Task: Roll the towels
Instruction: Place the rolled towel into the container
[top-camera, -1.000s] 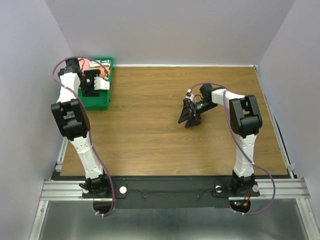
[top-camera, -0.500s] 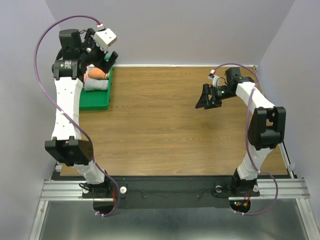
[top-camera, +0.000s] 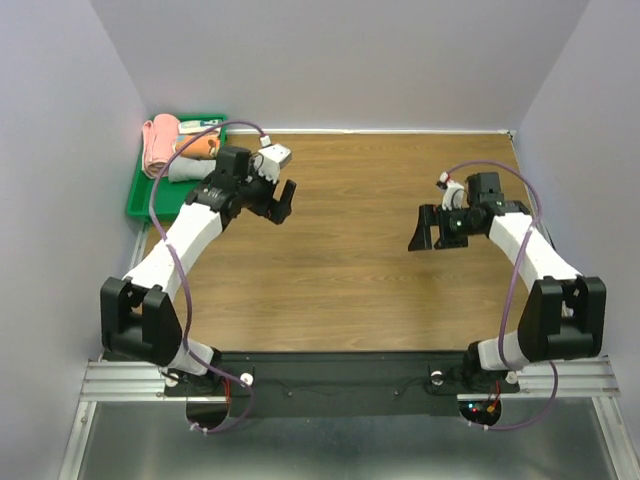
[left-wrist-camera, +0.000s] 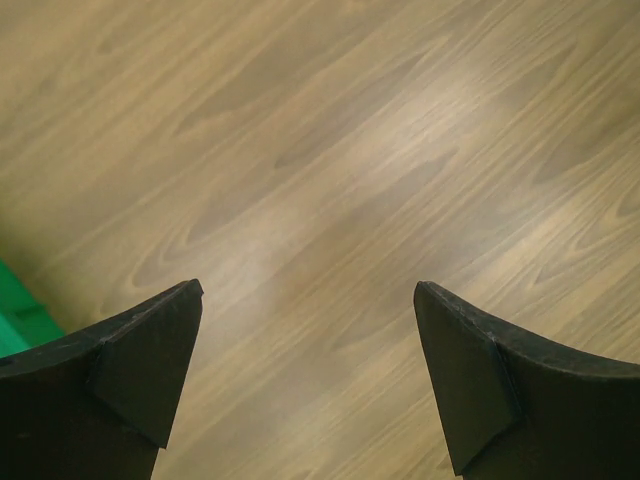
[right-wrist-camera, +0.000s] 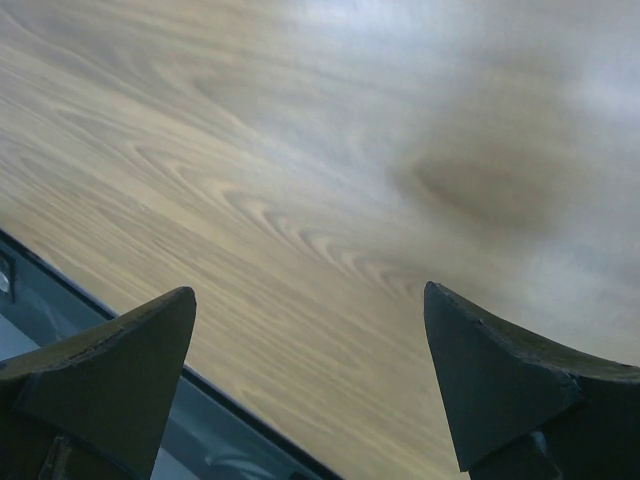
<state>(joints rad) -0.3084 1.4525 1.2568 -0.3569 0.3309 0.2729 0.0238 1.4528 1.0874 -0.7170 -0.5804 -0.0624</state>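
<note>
**A:** Towels first. They're bunched in the upper left of the overhead frame: the pink towel (top-camera: 157, 143) at the far corner, the orange towel (top-camera: 200, 146) beside it, the pale towel (top-camera: 188, 170) just below that one.

**B:** And all three sit in the green bin (top-camera: 137, 192), tucked against the left wall. How rolled they are, I can't tell from up here.

**A:** The left gripper (top-camera: 275, 197) is just right of the bin, over the bare table (top-camera: 340, 280). The towels lie up and to the left of it, near but not touching.

**B:** Its wrist view backs that up: left gripper (left-wrist-camera: 308, 290) with the jaws spread wide, only wood grain between them and a sliver of green bin (left-wrist-camera: 14, 322) at the lower left edge.

**A:** No towel shows in that view.

**B:** Over to the right-centre of the overhead frame, the right gripper (top-camera: 430, 228) is well apart from the towels, across about half the width of the table.

**A:** Its wrist view shows the right gripper (right-wrist-camera: 310, 290) with the jaws parted too. They grasp nothing, with wood beneath and the table's edge at the lower left.
</note>
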